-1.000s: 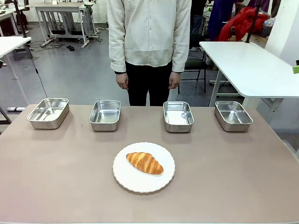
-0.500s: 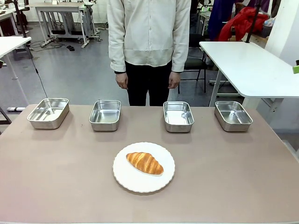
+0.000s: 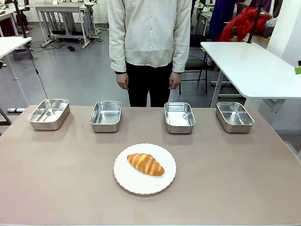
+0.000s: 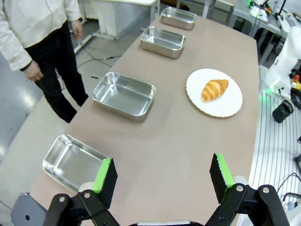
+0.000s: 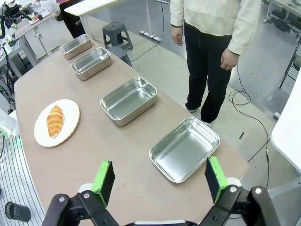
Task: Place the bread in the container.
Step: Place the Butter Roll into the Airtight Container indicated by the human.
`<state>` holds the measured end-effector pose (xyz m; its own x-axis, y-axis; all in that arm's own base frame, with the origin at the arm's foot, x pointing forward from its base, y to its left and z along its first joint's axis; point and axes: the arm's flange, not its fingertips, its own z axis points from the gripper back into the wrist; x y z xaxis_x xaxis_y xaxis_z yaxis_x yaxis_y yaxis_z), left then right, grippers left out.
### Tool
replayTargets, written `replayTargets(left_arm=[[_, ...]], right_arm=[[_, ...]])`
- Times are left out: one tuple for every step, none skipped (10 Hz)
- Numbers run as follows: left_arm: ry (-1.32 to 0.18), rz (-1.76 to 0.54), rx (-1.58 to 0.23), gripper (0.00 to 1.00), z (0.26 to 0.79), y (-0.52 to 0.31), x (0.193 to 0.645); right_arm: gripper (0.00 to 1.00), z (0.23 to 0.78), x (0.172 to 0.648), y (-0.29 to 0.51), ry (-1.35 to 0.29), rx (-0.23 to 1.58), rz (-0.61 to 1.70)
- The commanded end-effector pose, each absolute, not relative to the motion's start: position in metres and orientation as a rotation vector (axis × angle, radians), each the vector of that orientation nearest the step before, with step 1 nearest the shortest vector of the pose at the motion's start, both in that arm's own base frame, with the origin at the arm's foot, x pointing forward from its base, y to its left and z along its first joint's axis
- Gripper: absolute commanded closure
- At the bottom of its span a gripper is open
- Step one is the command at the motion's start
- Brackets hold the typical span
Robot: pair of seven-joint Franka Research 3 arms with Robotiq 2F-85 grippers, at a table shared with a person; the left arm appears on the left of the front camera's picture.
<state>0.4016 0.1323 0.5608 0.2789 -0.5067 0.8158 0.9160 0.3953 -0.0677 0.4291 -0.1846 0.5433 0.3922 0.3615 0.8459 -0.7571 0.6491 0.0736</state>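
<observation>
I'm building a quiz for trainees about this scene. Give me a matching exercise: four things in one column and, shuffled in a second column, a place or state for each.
Things
1. bread
2. plate
3. containers
4. left gripper

Place or state
A. open, held above the table
B. four in a row along the far edge, all empty
C. lying on the plate
D. on the table, nearer the robot than the containers

Pairs: 1-C, 2-D, 3-B, 4-A
</observation>
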Motion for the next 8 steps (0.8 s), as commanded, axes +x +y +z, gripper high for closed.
replayTargets(left_arm=[[-0.791,-1.040,-0.605,0.00,0.5620,0.1323,0.3996],[-0.791,-1.040,-0.605,0.00,0.5620,0.1323,0.3996],[-0.791,-1.040,-0.605,0.00,0.5620,0.1323,0.3996],[-0.791,-1.040,-0.605,0.00,0.5620,0.1323,0.3996],[-0.791,-1.040,-0.605,0.00,0.5620,0.1323,0.3996],[-0.791,-1.040,-0.605,0.00,0.5620,0.1323,0.3996],[-0.791,-1.040,-0.605,0.00,0.5620,0.1323,0.3996],[-0.791,-1.040,-0.605,0.00,0.5620,0.1323,0.3996]], right_arm=[[0.00,0.5443,0.4299,-0.1834,-0.920,0.503,0.745],[0.00,0.5443,0.4299,-0.1834,-0.920,0.503,0.745],[0.00,0.5443,0.4299,-0.1834,-0.920,0.503,0.745],[0.00,0.5443,0.4299,-0.1834,-0.920,0.503,0.745],[0.00,0.5443,0.4299,-0.1834,-0.920,0.503,0.745],[0.00,0.5443,0.4299,-0.1834,-0.920,0.503,0.745],[0.00,0.5443,0.4299,-0.1834,-0.920,0.503,0.745],[0.00,0.5443,0.4299,-0.1834,-0.920,0.503,0.745]])
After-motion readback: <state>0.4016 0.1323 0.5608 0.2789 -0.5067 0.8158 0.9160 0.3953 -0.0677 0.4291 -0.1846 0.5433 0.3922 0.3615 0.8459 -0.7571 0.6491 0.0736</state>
